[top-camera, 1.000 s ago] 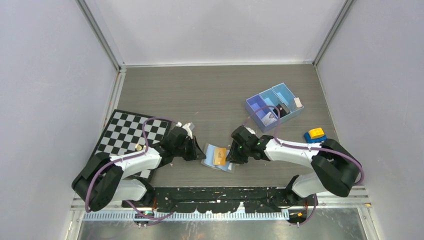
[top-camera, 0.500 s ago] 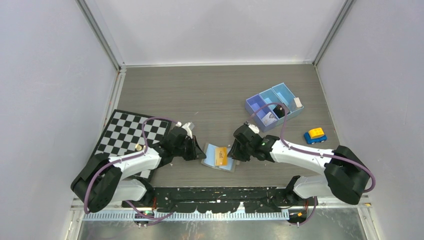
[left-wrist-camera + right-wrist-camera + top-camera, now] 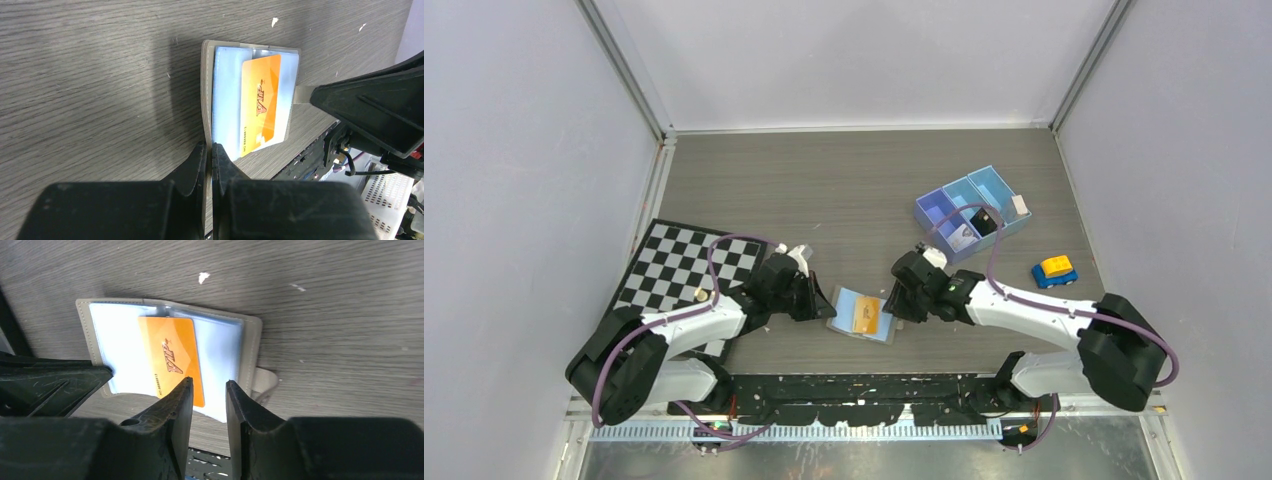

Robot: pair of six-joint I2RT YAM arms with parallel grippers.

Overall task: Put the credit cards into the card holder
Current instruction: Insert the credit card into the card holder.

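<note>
The card holder [image 3: 848,303] lies open on the table near the front edge, pale blue inside up [image 3: 227,100] [image 3: 117,340]. An orange credit card [image 3: 865,315] [image 3: 261,100] [image 3: 172,357] rests on that inside. My left gripper [image 3: 826,305] [image 3: 209,147] is shut on the holder's left grey edge. Just right of the holder, my right gripper [image 3: 894,303] [image 3: 209,385] stands open above the card's near end with nothing between its fingers. No other credit cards can be made out.
A blue three-compartment tray [image 3: 1002,185] with small items stands at the back right. A blue and yellow toy car [image 3: 1054,270] is to its right. A checkerboard [image 3: 686,268] with a small round piece [image 3: 700,295] lies at the left. Walls close in on three sides.
My right gripper has drawn back a little to the right, off the orange card, and its jaws have widened. The left gripper has kept its hold on the holder.
</note>
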